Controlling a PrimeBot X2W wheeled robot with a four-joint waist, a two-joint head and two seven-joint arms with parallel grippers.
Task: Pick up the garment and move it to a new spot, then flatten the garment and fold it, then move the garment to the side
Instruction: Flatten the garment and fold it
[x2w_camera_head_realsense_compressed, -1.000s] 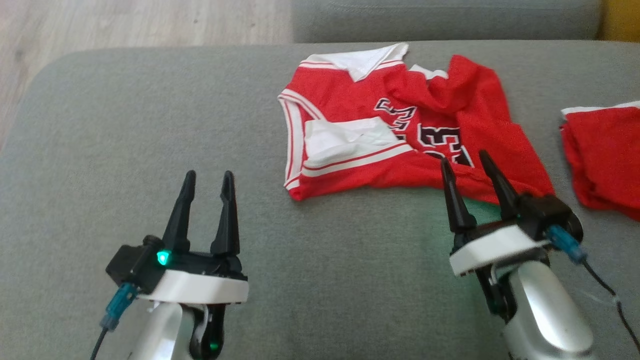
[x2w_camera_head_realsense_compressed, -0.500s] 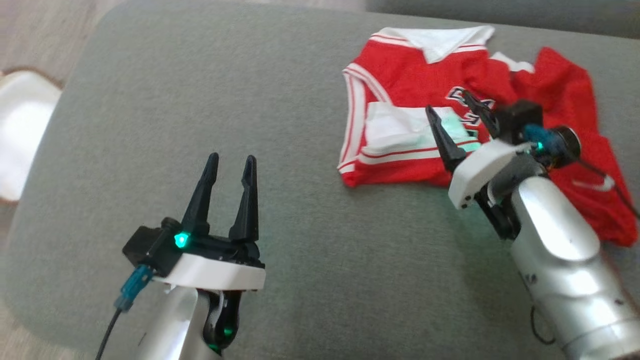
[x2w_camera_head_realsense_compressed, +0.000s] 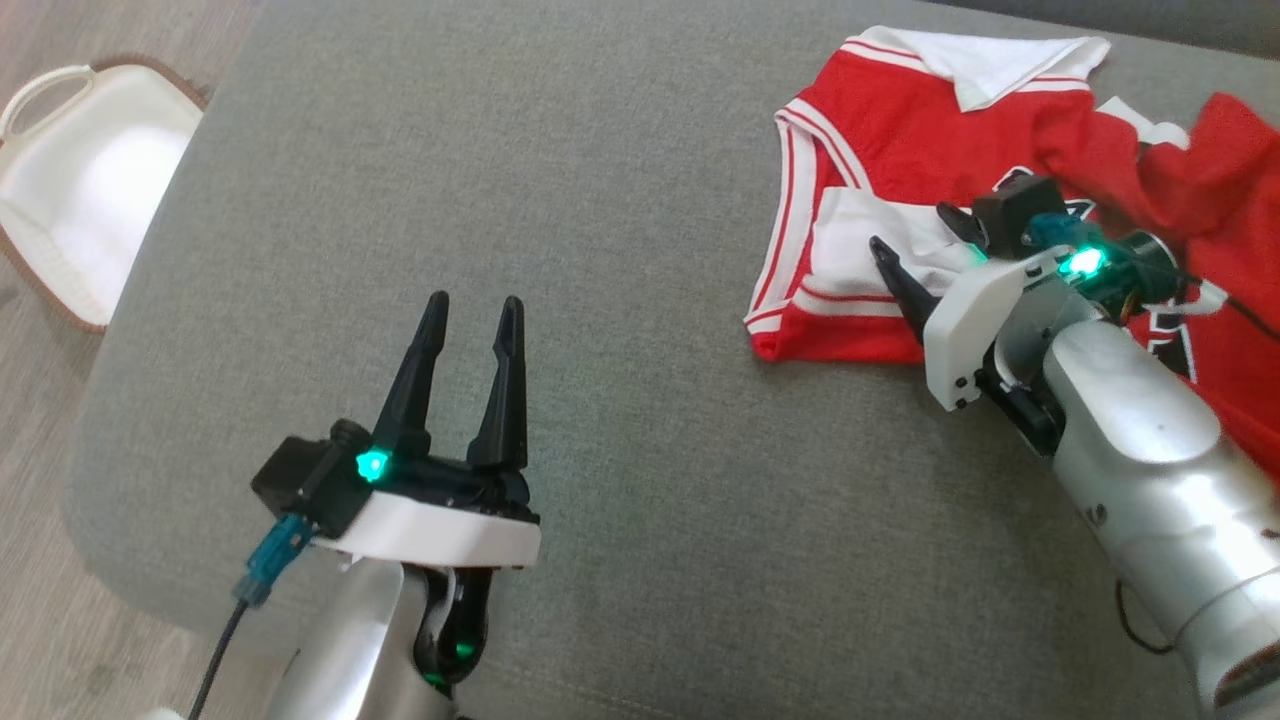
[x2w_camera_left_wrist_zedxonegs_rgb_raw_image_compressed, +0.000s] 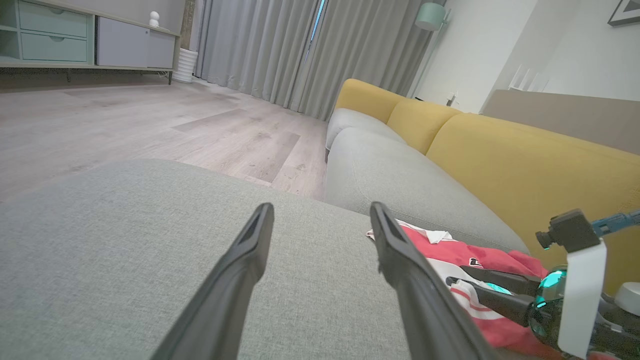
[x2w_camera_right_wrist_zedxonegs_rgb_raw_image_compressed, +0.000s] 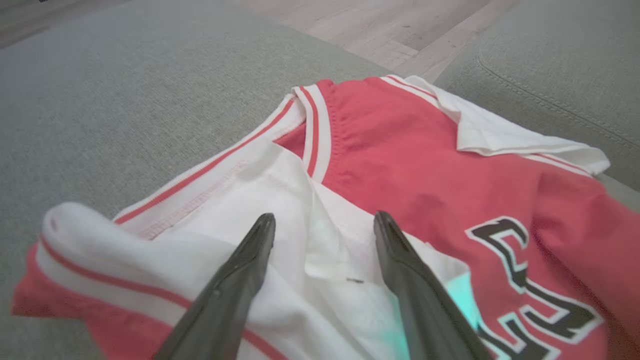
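The garment (x2w_camera_head_realsense_compressed: 900, 130) is a red jersey with white trim and black lettering, lying crumpled on the grey cushion (x2w_camera_head_realsense_compressed: 600, 200) at the upper right of the head view. My right gripper (x2w_camera_head_realsense_compressed: 910, 228) hovers open over its white folded part near the left hem. The right wrist view shows the right gripper (x2w_camera_right_wrist_zedxonegs_rgb_raw_image_compressed: 325, 216) with both fingers spread just above the white cloth of the garment (x2w_camera_right_wrist_zedxonegs_rgb_raw_image_compressed: 400, 150), nothing between them. My left gripper (x2w_camera_head_realsense_compressed: 475, 300) stands open over bare cushion, well left of the jersey. In the left wrist view, the left gripper (x2w_camera_left_wrist_zedxonegs_rgb_raw_image_compressed: 321, 206) points past the garment (x2w_camera_left_wrist_zedxonegs_rgb_raw_image_compressed: 480, 257).
A white basket (x2w_camera_head_realsense_compressed: 90, 190) sits on the wooden floor beyond the cushion's left edge. A yellow sofa back (x2w_camera_left_wrist_zedxonegs_rgb_raw_image_compressed: 525, 165) rises behind a second grey seat. Bare cushion stretches between the two grippers.
The head camera has swung left and down. My right gripper has advanced from the jersey's near edge to above its white folded part. The left gripper has stayed open in place.
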